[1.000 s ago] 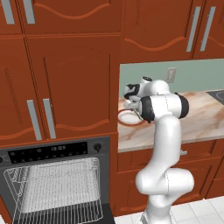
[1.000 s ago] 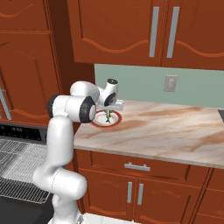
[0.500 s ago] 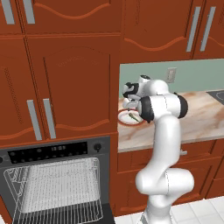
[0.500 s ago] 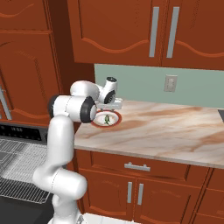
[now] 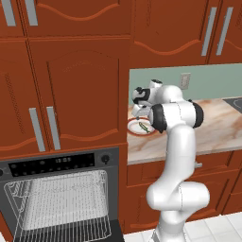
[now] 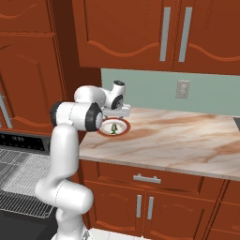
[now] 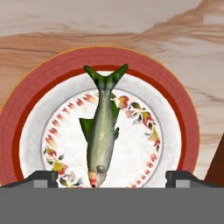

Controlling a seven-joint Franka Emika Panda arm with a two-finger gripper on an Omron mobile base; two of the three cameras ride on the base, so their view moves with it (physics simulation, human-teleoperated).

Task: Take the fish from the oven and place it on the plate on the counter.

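Fish [image 7: 102, 133] lies flat on the plate [image 7: 30, 118], roughly centred on the white inner part w/ its ring of small red and green leaf marks. In the hand view its forked green tail points to the top of the frame, head w/ reddish mouth toward the bottom, between the two dark fingertips [image 7: 42, 178]. Those tips stand far apart, one at each lower corner — hand is spread wide, nothing pinched, fish clear of both. Plate's red-brown rim runs round the fish on all sides; marbled table shows beyond it.

From the left base view: hand [image 5: 139, 111] hangs just above the plate [image 5: 133, 126], which sits on the table [image 5: 220, 127] close to its left end, next to the tall red-brown cabinet. Fish [image 5: 143, 127] shows as a thin greenish sliver on the plate. Arm's upper link bends over from the right, elbow joint in front of the plate's right part.

Right base view: hand [image 6: 116, 113] above the plate [image 6: 122, 129], fish [image 6: 114, 129] a small dark-green mark at mid-plate. Table [image 6: 187, 140] stretches off to the right, wall outlet [image 6: 182, 88] on the green backsplash behind.

Oven [image 5: 56, 163] sits low at left in the left base view — door down, wire rack [image 5: 61, 201] pulled out, control panel w/ knob above it. Upper cabinets w/ silver handles run along the top.
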